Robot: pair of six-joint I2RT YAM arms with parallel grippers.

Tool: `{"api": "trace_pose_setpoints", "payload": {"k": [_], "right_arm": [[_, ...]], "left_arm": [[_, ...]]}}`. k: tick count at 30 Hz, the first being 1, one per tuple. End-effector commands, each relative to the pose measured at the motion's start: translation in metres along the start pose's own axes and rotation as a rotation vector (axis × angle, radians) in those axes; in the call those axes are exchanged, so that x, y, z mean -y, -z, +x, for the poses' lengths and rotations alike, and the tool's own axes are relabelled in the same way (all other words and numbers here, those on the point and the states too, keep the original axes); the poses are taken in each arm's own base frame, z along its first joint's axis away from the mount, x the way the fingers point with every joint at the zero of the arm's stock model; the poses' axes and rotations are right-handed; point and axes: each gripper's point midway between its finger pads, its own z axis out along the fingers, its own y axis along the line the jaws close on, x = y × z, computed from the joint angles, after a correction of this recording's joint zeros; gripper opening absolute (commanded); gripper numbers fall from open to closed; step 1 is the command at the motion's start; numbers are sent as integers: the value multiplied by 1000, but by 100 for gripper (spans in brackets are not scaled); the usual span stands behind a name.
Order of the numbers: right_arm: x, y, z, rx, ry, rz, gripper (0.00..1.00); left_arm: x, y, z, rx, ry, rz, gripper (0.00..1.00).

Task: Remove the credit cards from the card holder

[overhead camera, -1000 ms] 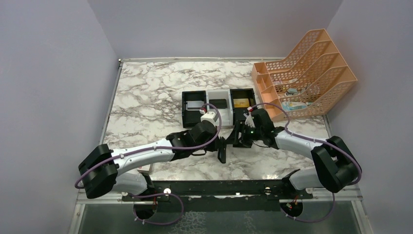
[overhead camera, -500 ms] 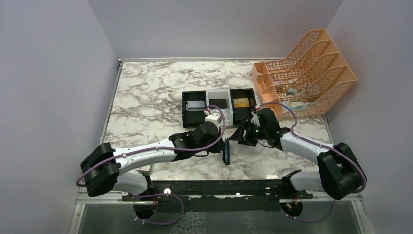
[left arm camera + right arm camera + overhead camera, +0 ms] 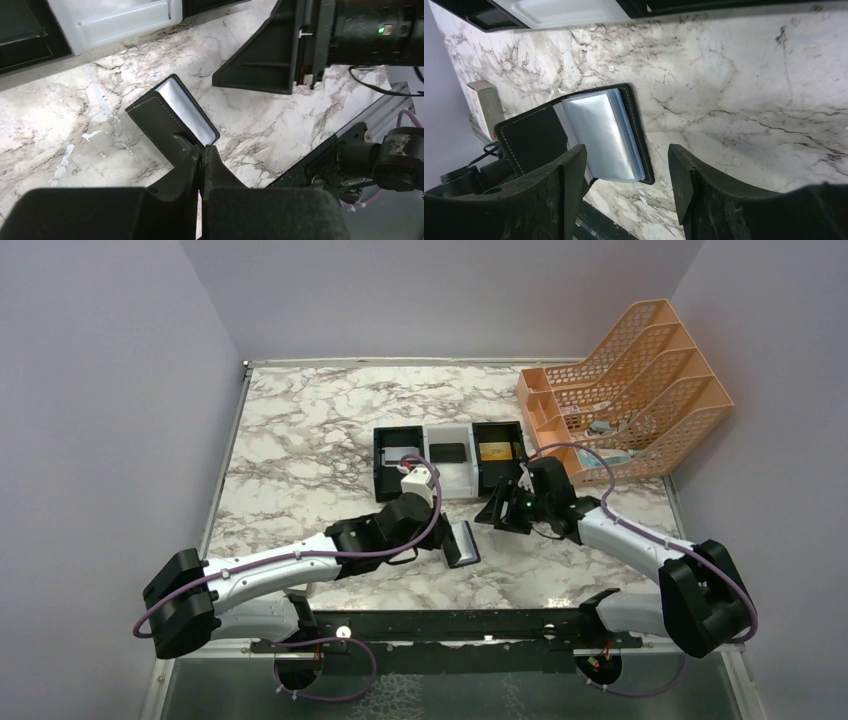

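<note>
The black card holder (image 3: 462,543) hangs half open above the marble in front of the tray. Its bluish-grey sleeves (image 3: 601,132) face up and one black cover (image 3: 531,137) is raised. My left gripper (image 3: 446,540) is shut on the raised cover's edge, as the left wrist view (image 3: 201,150) shows, with the card holder (image 3: 167,117) just beyond the fingertips. My right gripper (image 3: 497,508) is open and empty, just right of and beyond the holder; its jaws (image 3: 626,155) stand apart above it. A silver-grey card (image 3: 399,454) and a gold-tan card (image 3: 493,451) lie in the tray's black end compartments.
The black-white-black tray (image 3: 463,472) stands behind both grippers, with a dark item (image 3: 450,452) in its white middle. An orange file rack (image 3: 625,390) fills the far right. A small box (image 3: 486,102) sits near the front left edge.
The card holder went from standing edge-on between the grippers to hanging open with sleeves showing. My left gripper drew its cover left and up. My right gripper stayed open and shifted a little.
</note>
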Motion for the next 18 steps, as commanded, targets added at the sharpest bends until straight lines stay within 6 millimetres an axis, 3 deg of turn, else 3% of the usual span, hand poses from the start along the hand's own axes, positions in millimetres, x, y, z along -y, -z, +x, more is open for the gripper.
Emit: {"api": "trace_pose_setpoints", "payload": {"k": [1, 6, 13, 18], "right_arm": [[-9, 13, -28, 97, 92, 25, 62], [-28, 19, -28, 85, 172, -72, 61], [-51, 20, -12, 18, 228, -239, 54], [-55, 15, -3, -45, 224, -285, 52]], "left_arm": [[-11, -3, 5, 11, 17, -46, 0], [-30, -3, 29, -61, 39, -108, 0], [-106, 17, 64, -123, 73, -353, 0], [-116, 15, 79, -163, 98, -343, 0]]}}
